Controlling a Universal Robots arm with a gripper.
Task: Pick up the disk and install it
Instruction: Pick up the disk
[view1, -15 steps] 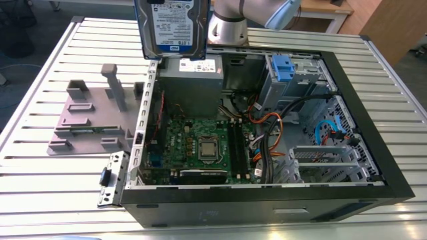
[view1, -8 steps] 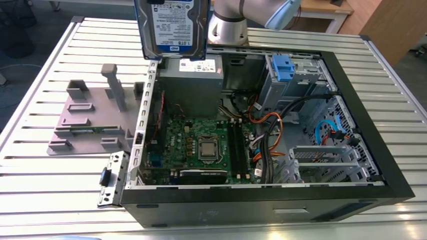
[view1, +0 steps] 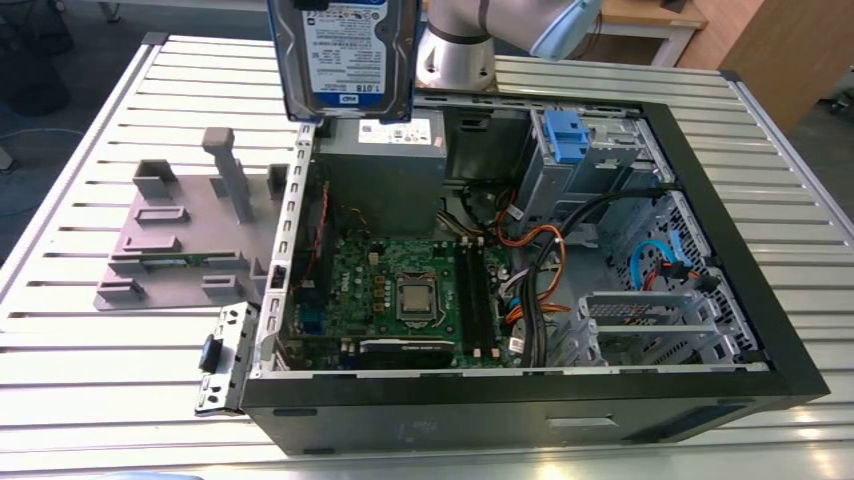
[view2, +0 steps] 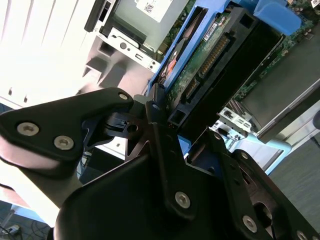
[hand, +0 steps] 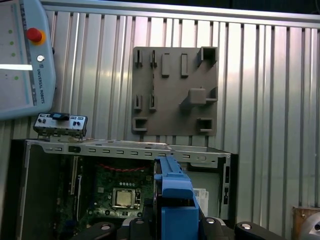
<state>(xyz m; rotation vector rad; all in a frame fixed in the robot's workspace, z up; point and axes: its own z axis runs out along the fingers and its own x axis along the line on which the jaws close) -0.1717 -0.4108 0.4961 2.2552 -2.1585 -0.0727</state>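
The disk (view1: 344, 55), silver with a white and blue label in a blue bracket, hangs upright in the air over the back left corner of the open computer case (view1: 727, 250). In the second wrist view my gripper (view2: 182, 125) is shut on the disk (view2: 215, 55), its black fingers (view2: 155, 117) pressing on both sides of the bracket. The first wrist view looks down along the disk's blue bracket edge (hand: 175, 200), held in the gripper (hand: 175, 226), onto the case below.
Inside the case are a grey metal box (view1: 380, 170), the motherboard (view1: 400, 290), cables and a drive cage with a bare blue clip (view1: 566, 135). A grey fixture plate (view1: 174, 240) lies at the exterior view's left. A teach pendant (hand: 20, 60) rests on the slatted table.
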